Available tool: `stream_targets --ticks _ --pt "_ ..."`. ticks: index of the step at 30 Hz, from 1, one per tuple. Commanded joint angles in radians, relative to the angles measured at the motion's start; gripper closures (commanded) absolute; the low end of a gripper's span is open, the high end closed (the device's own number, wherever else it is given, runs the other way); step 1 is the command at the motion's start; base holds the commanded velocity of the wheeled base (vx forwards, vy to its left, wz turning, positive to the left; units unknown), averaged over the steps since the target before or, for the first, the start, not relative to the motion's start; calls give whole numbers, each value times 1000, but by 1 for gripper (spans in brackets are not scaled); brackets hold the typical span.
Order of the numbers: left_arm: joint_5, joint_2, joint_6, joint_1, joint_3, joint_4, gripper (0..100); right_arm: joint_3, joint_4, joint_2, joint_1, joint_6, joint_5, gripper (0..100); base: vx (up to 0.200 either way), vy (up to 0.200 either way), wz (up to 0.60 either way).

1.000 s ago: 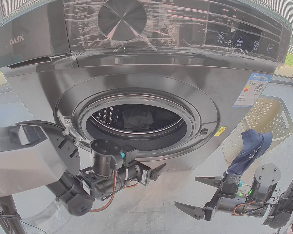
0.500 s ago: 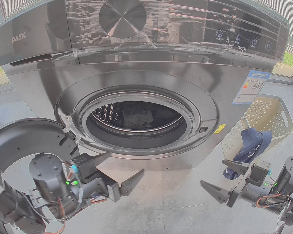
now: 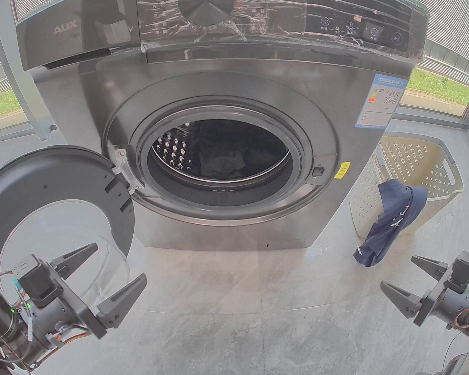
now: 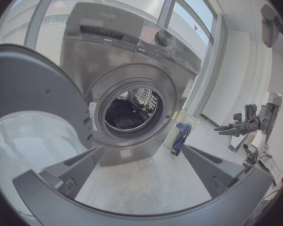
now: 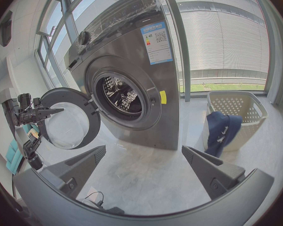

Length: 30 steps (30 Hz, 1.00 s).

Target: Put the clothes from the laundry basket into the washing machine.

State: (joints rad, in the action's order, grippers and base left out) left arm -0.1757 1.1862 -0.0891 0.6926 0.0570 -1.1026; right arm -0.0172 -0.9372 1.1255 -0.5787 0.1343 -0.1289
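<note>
Jaws gape empty on the left gripper (image 3: 115,265) and right gripper (image 3: 398,272). A navy garment (image 3: 396,214) drapes over the basket (image 3: 439,145) rim nearest the washer (image 3: 255,79). The right gripper should pinch a thick fold and lift it clear.

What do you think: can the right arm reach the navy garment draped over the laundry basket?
Probably yes: the right end effector is open, with only bare floor between it and the navy garment.
</note>
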Motion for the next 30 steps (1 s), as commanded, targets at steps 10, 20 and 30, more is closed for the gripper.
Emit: stream_targets --ticks 10,20,30 --pt "-5 -410 -6 -77 -45 311 0 0 380 -429 106 5 15 0 -20 -60 0" --pt "-4 -435 -12 -93 -57 349 0 -17 382 -380 112 10 15 0 0 -200 0" --pt "2 -488 -15 -97 -57 426 0 -27 380 -348 114 10 15 0 0 -200 0"
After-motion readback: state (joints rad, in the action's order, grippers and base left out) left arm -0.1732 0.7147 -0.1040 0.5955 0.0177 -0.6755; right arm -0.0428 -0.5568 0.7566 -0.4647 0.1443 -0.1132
